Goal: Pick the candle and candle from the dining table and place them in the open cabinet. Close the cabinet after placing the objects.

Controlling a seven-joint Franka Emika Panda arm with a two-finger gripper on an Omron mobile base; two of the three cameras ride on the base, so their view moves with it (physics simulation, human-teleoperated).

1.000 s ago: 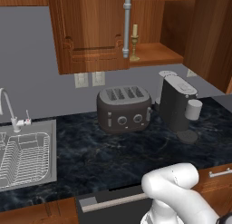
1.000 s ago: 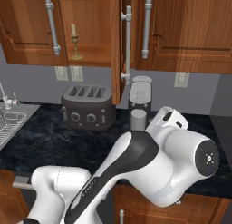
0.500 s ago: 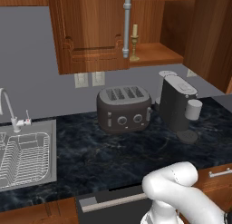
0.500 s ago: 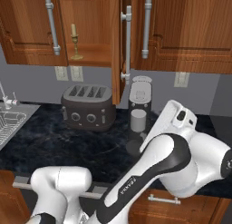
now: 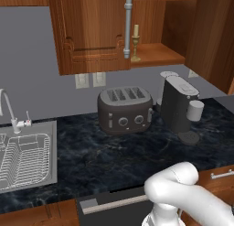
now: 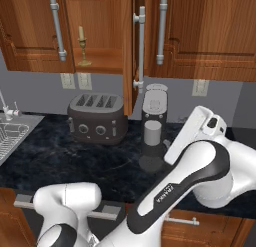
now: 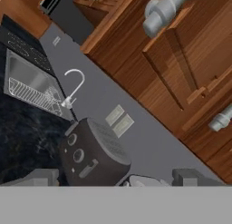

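One gripper (image 7: 115,181) is what I have to work with, and its two small dark finger tips stand wide apart with nothing between them. From the hand camera I look, rolled over, across the dark four-slot toaster (image 7: 93,151) toward the sink and the closed panelled doors, so the hand is low over the black veined counter and pointed away from the opening. The slim pale taper candle on its gold candlestick (image 6: 82,46) already stands upright, long axis vertical, on the shelf of the reddish-brown wooden wall cabinet (image 6: 102,58), well above and to the left of the hand as the right base camera has it. I judge the second candle still needs fetching; I cannot place it from here.
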